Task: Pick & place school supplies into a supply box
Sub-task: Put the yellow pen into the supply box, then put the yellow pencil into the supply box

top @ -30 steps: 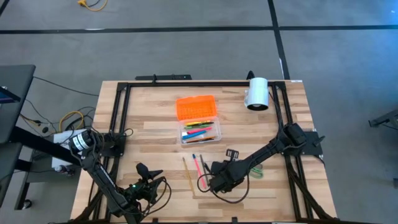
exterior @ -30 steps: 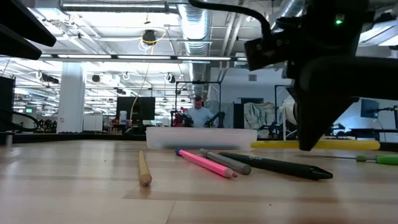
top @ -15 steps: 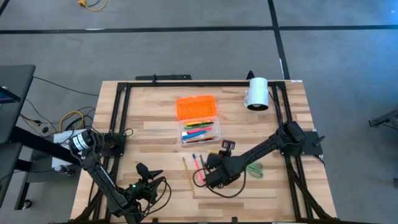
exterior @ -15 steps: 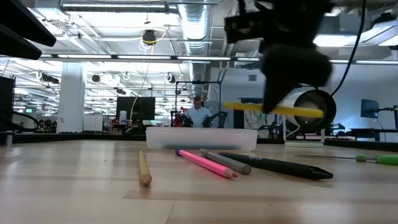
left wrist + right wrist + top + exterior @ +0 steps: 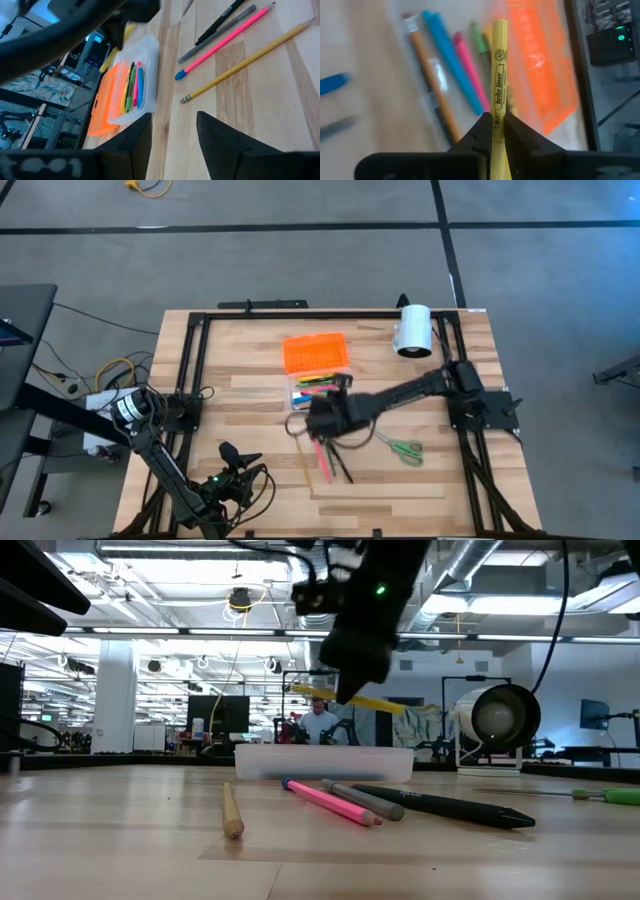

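Note:
My right gripper (image 5: 322,416) hangs over the near end of the supply box (image 5: 322,392), shut on a yellow highlighter (image 5: 498,75), which the low view shows above the box as a highlighter (image 5: 350,701). The clear box holds several pens, and its orange lid (image 5: 316,352) lies open on the far side. A pink pen (image 5: 322,458), a black pen (image 5: 341,467), a grey one (image 5: 362,799) and a pencil (image 5: 231,810) lie flat on the table, as do green scissors (image 5: 400,448). My left gripper (image 5: 172,142) waits open at the near left. My right gripper pinches the highlighter's barrel (image 5: 496,119) between its two fingers, about midway along it. The fingers slant down from above. The highlighter is lifted clear, nearly level, over the box.
A white cylinder (image 5: 413,330) lies at the far right. A black frame (image 5: 190,360) runs round the tabletop. Bare wood shows left of the box and along the near edge.
My right gripper has risen and swung toward the table's left and far edge, from beside the scissors to over the box. It has turned on the way. The yellow highlighter went with it, lifted clear from table height.

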